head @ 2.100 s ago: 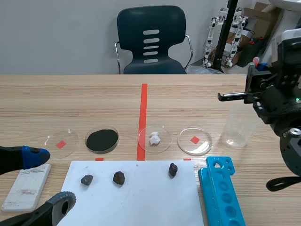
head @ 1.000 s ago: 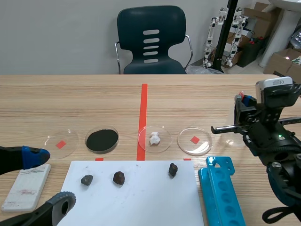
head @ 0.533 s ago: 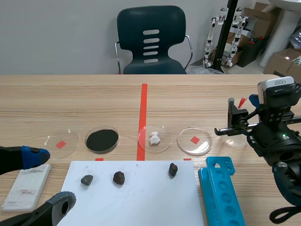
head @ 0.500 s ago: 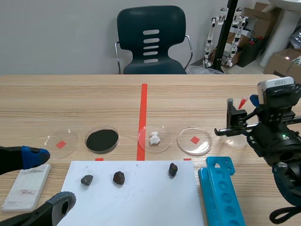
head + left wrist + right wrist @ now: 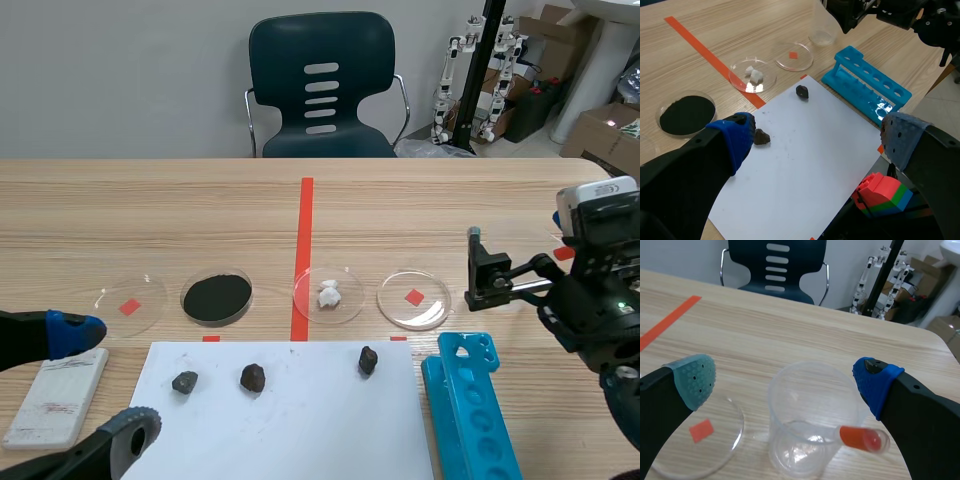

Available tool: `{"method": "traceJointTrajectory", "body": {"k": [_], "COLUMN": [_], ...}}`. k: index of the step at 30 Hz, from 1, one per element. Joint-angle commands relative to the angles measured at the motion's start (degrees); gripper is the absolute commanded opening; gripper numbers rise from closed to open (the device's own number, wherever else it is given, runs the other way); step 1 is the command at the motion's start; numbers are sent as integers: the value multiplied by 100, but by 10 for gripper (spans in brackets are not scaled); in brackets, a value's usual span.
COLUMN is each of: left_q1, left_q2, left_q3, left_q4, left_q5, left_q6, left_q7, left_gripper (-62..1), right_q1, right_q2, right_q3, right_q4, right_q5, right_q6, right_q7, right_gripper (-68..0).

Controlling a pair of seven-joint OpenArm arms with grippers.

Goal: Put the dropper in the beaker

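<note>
Right gripper [image 5: 782, 382]: fingers spread wide, nothing pinched. We note the clear beaker [image 5: 810, 425] standing upright on the wooden table [image 5: 765, 330] just ahead, in line with the gap between the pads. The dropper [image 5: 859, 437] sits inside the beaker on a slant, its red bulb up against the wall on the blue-pad side; we can barely make out its clear stem.

Left gripper [image 5: 815, 135]: also spread and empty, hanging over the white paper sheet [image 5: 805, 160], which carries three dark rocks [image 5: 253, 377].

Beside the beaker we log an empty petri dish [image 5: 720, 440] over a red tape square. A blue test-tube rack [image 5: 470, 410] lies alongside the sheet, near the right arm.
</note>
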Motion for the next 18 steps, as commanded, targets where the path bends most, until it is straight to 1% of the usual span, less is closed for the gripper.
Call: {"method": "traceJointTrajectory", "body": {"k": [1, 6, 9, 14, 18], "left_q1": [-17, -17, -17, -17, -17], "left_q2": [31, 31, 31, 31, 31], "left_q3": [-15, -15, -15, -15, -15], "left_q4": [74, 74, 74, 74, 74], "left_q5": [-57, -57, -57, -57, -57], "left_q6": [-15, -15, -15, -15, -15], "left_q7": [-83, -83, -85, -83, -83], "left_gripper": [-84, -84, -84, -84, -84], "right_q1": [-68, -457, -697, -1117, -1296], "right_q2": [155, 345, 437, 564, 564], "right_q3": [11, 17, 17, 17, 17], "right_q4": [380, 1172, 1589, 2096, 2225], "right_q5": [61, 63, 61, 63, 63], "right_q6": [-20, -22, -24, -24, -24], "right_q7": [-63, -748, -997, -1108, -1113], "right_gripper": [-106, -106, -106, -106, -106]}}
